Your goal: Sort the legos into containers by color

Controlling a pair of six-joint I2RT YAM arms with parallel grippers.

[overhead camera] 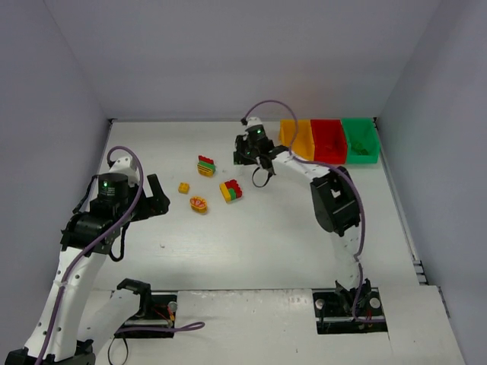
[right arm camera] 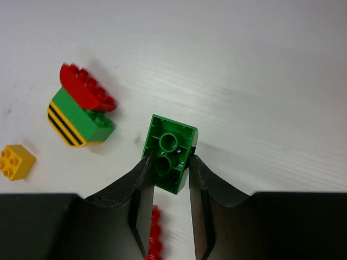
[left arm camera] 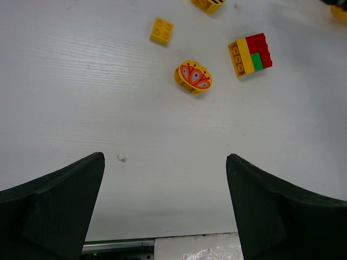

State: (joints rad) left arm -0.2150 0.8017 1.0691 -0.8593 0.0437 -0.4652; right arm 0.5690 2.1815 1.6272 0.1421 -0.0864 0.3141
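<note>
One green brick (right arm camera: 172, 135) is clamped between the fingers of the right end effector (right arm camera: 169, 161), its hollow underside facing the wrist camera. The step in hand looks like the green pick. The next move calls for a carry to the green bin (overhead camera: 359, 122), the rightmost of the three at the counter's (overhead camera: 289, 243) far edge, and a release above it. A red-green striped stack (right arm camera: 81, 111) lies just left of the grip. The left end effector (left arm camera: 164, 158) hovers wide apart, empty.

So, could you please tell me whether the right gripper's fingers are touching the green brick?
Touching. The right wrist view shows both fingers pressed against the green brick's opposite sides, with no gap visible.
</note>
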